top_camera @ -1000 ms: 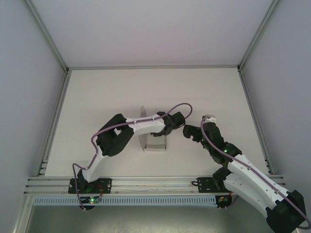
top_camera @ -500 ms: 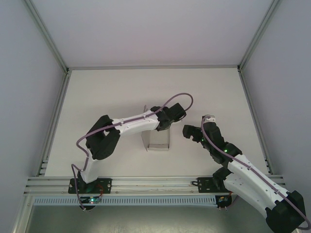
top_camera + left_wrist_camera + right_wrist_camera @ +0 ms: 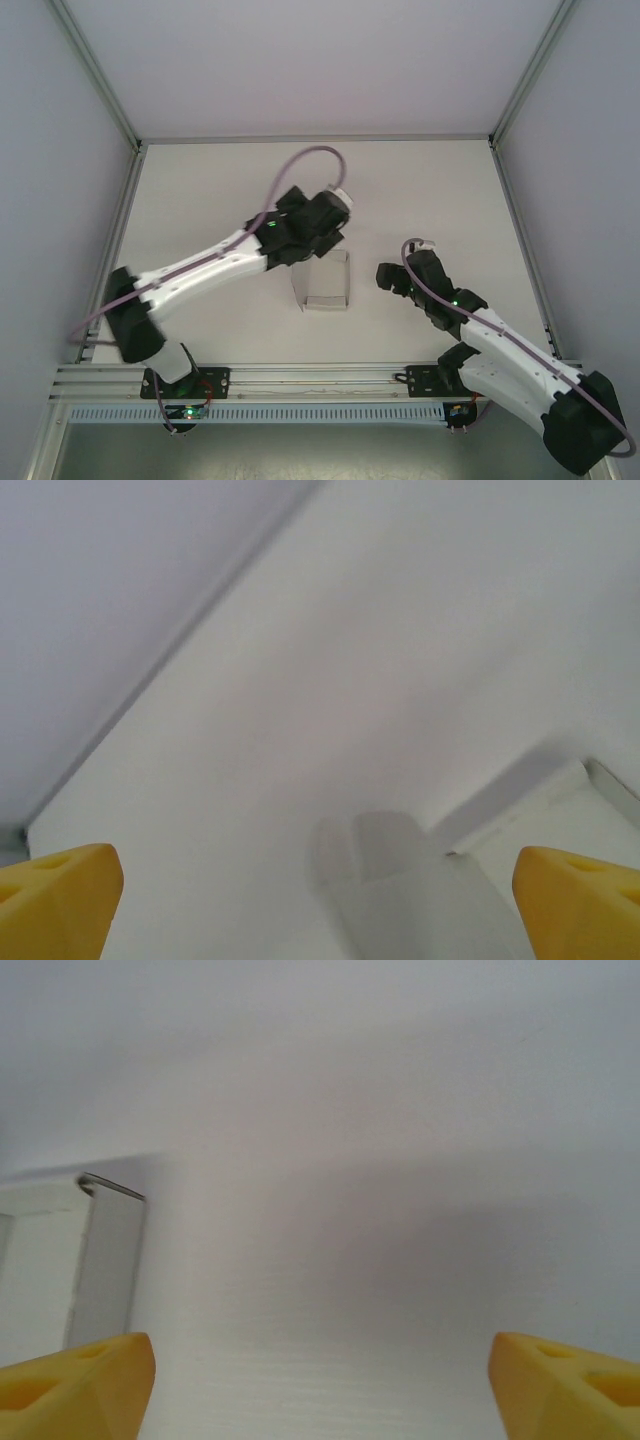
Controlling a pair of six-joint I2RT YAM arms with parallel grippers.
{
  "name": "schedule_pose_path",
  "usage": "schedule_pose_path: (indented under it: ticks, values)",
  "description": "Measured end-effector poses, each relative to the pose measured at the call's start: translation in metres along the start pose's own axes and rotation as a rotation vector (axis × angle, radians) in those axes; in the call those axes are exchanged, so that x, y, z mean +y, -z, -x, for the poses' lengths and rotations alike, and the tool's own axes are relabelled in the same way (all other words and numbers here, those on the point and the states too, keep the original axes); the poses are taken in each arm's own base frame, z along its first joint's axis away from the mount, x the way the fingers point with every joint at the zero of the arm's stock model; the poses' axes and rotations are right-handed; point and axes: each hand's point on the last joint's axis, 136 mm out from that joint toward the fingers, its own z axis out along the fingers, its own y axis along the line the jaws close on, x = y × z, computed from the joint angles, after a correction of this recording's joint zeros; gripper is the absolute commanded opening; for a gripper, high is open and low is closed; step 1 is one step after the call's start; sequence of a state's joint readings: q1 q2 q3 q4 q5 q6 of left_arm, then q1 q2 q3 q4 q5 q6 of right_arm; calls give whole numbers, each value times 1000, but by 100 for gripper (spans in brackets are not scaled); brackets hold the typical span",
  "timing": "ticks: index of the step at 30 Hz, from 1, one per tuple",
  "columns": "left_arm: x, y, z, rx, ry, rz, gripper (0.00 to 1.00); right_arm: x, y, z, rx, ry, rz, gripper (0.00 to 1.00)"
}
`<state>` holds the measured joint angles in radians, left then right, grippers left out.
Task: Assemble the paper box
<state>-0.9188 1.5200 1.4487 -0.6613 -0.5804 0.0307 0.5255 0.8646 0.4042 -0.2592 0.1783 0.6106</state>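
Observation:
The paper box (image 3: 323, 286) is a small open shell of thin white card standing on the table between the two arms. My left gripper (image 3: 306, 246) hovers just behind the box's far left corner, open, with nothing between its yellow fingertips (image 3: 62, 898). In the left wrist view a rounded flap of the paper box (image 3: 400, 875) lies below the left gripper (image 3: 320, 908). My right gripper (image 3: 386, 275) is a short way right of the box, open and empty. In the right wrist view the paper box (image 3: 105, 1252) stands at the left edge, left of the right gripper (image 3: 320, 1390).
White walls on metal frame posts (image 3: 128, 140) close the table in at the back and both sides. A metal rail (image 3: 320, 375) runs along the near edge by the arm bases. Bare white tabletop (image 3: 420, 190) lies behind and around the box.
My left gripper has opened, let go of the box and lifted nearly straight up as its elbow moved out to the left. The right gripper has barely moved. The box stands alone.

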Motion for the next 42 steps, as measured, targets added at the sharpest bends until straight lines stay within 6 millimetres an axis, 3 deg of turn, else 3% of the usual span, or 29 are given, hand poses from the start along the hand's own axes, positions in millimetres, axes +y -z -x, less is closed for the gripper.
schedule_pose_path:
  ticks: [2, 4, 6, 9, 11, 15, 19, 23, 32, 35, 38, 42]
  values:
    - [29, 23, -11, -31, 162, 52, 100, 0, -6, -1, 25, 12, -22, 86]
    - [56, 38, -34, -31, 318, 97, 100, 3, -11, 2, 41, 30, -32, 88]
    - [67, 43, -63, -13, 423, 121, 100, 9, -15, 8, 42, 67, -29, 89]
    - [60, 48, -114, 29, 525, 94, 100, 30, -24, 18, 64, 187, 29, 92]
    - [54, 51, -146, 52, 581, 69, 100, 56, -31, 27, 92, 297, 108, 92]
    - [54, 60, -179, 45, 685, 62, 100, 114, -47, 39, 134, 490, 311, 87]
    - [57, 66, -188, 28, 753, 62, 100, 149, -66, 27, 186, 641, 423, 79]
    - [56, 64, -192, 35, 766, 70, 100, 161, -87, 11, 252, 729, 454, 77]
    - [51, 55, -197, 78, 742, 86, 100, 153, -110, 1, 291, 769, 412, 59]
    - [51, 55, -197, 79, 741, 87, 100, 152, -112, 3, 279, 767, 384, 44]
    - [52, 55, -197, 77, 740, 91, 100, 150, -114, 6, 265, 755, 348, 36]
    - [53, 55, -197, 76, 740, 95, 100, 146, -117, 6, 252, 739, 301, 34]
